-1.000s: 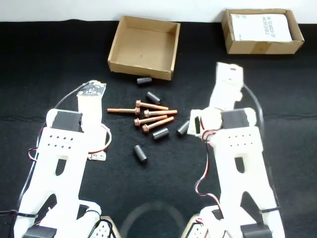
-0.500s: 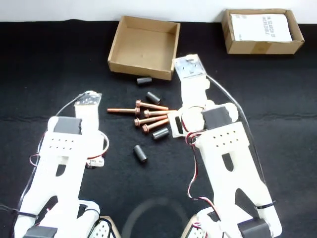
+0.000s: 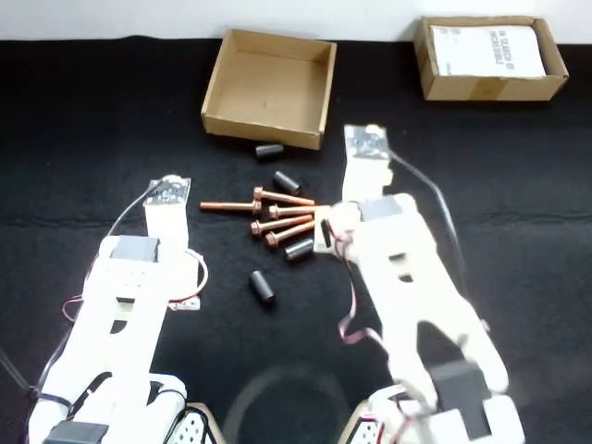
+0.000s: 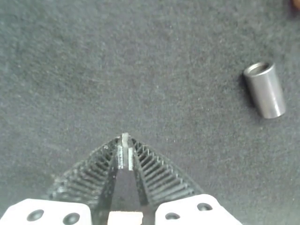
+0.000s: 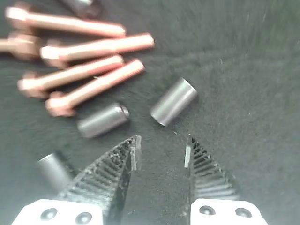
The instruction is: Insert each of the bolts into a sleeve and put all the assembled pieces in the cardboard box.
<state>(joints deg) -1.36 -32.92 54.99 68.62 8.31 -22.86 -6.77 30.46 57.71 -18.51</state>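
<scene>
Several copper bolts (image 3: 273,215) lie in a loose bunch at the table's middle, with dark sleeves (image 3: 300,248) scattered around them. The open cardboard box (image 3: 220,89) stands behind them. In the right wrist view my right gripper (image 5: 161,152) is open just short of a sleeve (image 5: 173,101); a second sleeve (image 5: 102,120) and the bolts (image 5: 93,48) lie beyond it. In the left wrist view my left gripper (image 4: 124,143) is shut on nothing above bare cloth, with one sleeve (image 4: 265,90) off to its side. The right arm (image 3: 388,250) covers its own gripper in the high view.
A second cardboard box (image 3: 462,88) with a printed sheet in it stands at the back right. One sleeve (image 3: 269,149) lies against the front of the task box, another (image 3: 262,286) lies between the arms. The left arm (image 3: 139,268) stands left of the bolts.
The right arm has swung left from the table's right side to the bolts and sleeves and now hides one sleeve in the high view. The left arm has shifted only slightly.
</scene>
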